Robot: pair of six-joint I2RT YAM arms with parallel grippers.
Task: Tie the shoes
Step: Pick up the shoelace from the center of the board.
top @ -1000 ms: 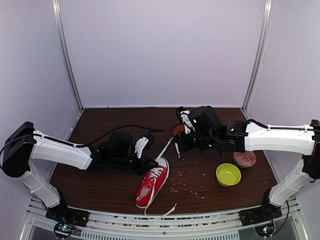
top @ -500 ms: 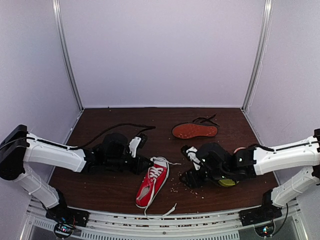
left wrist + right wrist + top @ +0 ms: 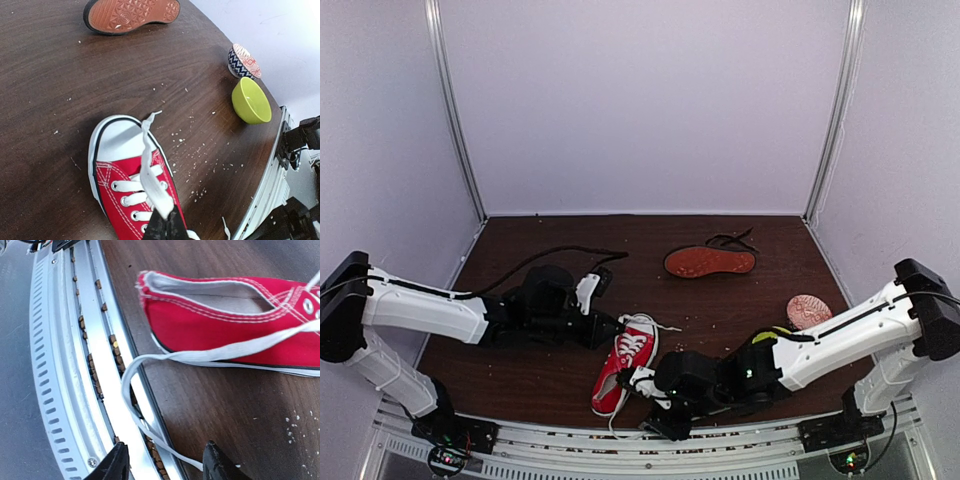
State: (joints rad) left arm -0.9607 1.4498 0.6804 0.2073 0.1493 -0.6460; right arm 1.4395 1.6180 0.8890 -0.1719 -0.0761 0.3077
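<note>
1. Left claw (image 3: 165, 227) is clenched on a white lace (image 3: 148, 165) of the red sneaker (image 3: 135, 185). It pinches the flat strand just over the eyelets, and the free tip drapes forward across the sneaker's white toe cap.
2. Right claw (image 3: 165, 465) is released. Its two fingers stand apart on either side of the other lace end (image 3: 131, 405), which loops off the sneaker's side and over the metal rail (image 3: 65, 390) by its heel. From where I stand it has not bitten down on that strand.
3. That sneaker sits upright on the table (image 3: 760, 300). The black shoe (image 3: 710, 262) lies well beyond the sneaker's toe, tipped so that its reddish-brown sole shows, with its black laces trailing on the side away from the sneaker.
4. Progress looks early to me. One lace end is caught and the other is only straddled, with no crossing, loop or knot formed. Both shoes remain to be tied, and the black one looks untouched.
5. Count:
   - two shoes
   - two claws
   - two loose white lace ends on the sneaker
   - two bowls off the sneaker's toe side, a green bowl (image 3: 250, 100) and a patterned bowl (image 3: 242, 60)
   - pale crumbs (image 3: 200, 150) scattered beside the sneaker, too many to number
</note>
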